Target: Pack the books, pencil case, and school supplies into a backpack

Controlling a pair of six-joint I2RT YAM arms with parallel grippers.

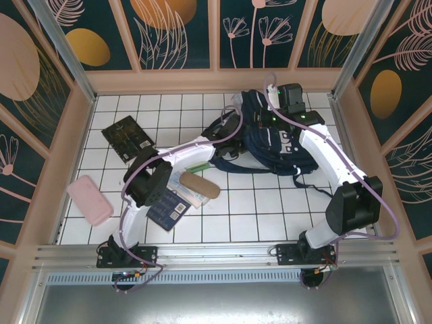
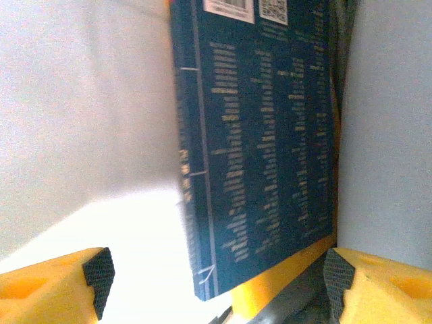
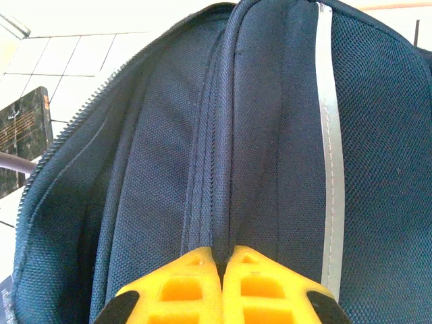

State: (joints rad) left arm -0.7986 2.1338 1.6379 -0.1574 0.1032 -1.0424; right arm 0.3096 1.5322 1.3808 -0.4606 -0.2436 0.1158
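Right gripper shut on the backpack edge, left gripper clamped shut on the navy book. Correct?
Not quite. The left gripper is open: in the left wrist view its jaws stand well apart, with a gap beside the navy book. The right gripper is indeed shut on the backpack edge.

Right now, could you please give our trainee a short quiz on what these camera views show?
1. True or false: the right end effector is shut on a fold of the backpack.
2. Which thing shows between the open fingers of the left end effector? A) a navy book B) a water bottle C) a lunch box
3. Which book lies farthest left on the table?
Key: 1 true; 2 A; 3 the black book with gold pattern.
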